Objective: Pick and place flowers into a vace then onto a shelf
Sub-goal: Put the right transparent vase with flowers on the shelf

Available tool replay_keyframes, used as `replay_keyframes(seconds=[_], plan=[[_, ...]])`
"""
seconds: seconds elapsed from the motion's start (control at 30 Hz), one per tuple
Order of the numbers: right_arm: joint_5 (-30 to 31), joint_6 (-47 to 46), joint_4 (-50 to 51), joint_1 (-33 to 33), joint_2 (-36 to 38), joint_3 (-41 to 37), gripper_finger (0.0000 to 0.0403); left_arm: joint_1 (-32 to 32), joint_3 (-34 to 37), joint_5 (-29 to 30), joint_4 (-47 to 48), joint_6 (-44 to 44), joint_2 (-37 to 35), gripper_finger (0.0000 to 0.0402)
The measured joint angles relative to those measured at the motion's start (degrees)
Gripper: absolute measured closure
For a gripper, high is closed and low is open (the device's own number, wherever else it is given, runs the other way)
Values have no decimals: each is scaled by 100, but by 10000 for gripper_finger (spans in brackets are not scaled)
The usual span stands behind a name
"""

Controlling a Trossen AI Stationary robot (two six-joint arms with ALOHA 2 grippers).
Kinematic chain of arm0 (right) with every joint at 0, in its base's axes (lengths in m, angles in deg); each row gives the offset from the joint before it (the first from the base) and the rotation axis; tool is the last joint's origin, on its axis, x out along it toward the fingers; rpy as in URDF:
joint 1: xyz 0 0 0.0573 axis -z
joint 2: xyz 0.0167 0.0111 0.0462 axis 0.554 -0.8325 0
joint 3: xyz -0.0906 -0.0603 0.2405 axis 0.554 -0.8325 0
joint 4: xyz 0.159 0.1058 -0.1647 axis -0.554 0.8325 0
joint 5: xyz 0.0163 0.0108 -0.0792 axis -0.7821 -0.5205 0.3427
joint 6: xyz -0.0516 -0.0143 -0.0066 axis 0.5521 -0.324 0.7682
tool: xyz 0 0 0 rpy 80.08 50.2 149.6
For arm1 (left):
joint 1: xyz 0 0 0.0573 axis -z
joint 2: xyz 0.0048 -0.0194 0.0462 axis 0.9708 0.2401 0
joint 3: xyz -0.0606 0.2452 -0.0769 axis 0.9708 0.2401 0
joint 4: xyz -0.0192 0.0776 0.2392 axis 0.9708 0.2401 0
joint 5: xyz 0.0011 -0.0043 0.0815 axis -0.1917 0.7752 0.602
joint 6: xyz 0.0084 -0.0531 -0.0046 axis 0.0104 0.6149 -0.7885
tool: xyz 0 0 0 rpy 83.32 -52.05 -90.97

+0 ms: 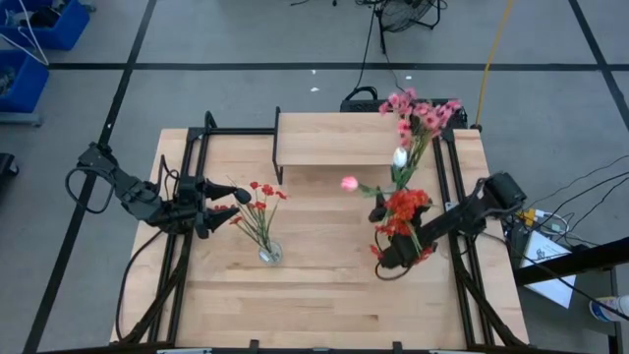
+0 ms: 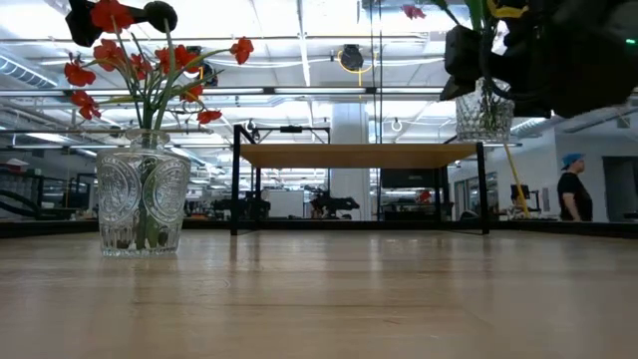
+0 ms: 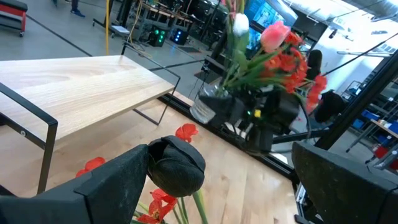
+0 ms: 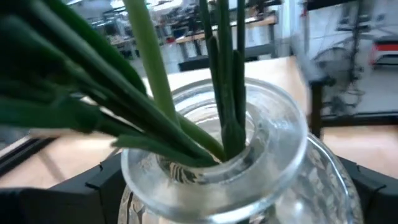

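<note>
A clear cut-glass vase (image 2: 141, 199) with red flowers (image 1: 259, 197) stands by its base on the table, left of centre. My left gripper (image 1: 228, 207) is open beside those blossoms, above the vase, and touches nothing; in the left wrist view its fingers (image 3: 177, 165) stand wide apart over the red flowers (image 3: 163, 202). My right gripper (image 1: 395, 244) is shut on a second glass vase (image 2: 485, 110) at the table's right. That vase carries red blossoms (image 1: 405, 206), pink blossoms (image 1: 425, 113), a white bud (image 1: 400, 157) and a pink bud (image 1: 349, 183). The shelf (image 1: 334, 138) stands at the far edge. My right gripper holds the second vase by its body just below the rim (image 4: 217, 165), pinched between the two fingers (image 4: 102, 180), one on each side. It comes level from the table's right side. The vase is lifted clear of the table, and its green stems (image 4: 224, 81) stick up out of the neck.
Black metal rails (image 1: 192, 197) run along both sides of the wooden table (image 1: 324, 295). The shelf top (image 2: 359, 155) is bare. Free table lies between the two vases and along the near edge. A person (image 2: 573, 194) stands in the room behind.
</note>
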Motion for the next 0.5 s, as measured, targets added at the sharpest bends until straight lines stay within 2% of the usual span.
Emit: replay_keyframes(seconds=[0.23, 0.5], plan=[[556, 574, -194, 562, 761, -317, 60, 0, 0, 0, -8, -2, 2, 2], [715, 1762, -539, 934, 1525, -401, 60, 0, 0, -1, -25, -2, 2, 2]])
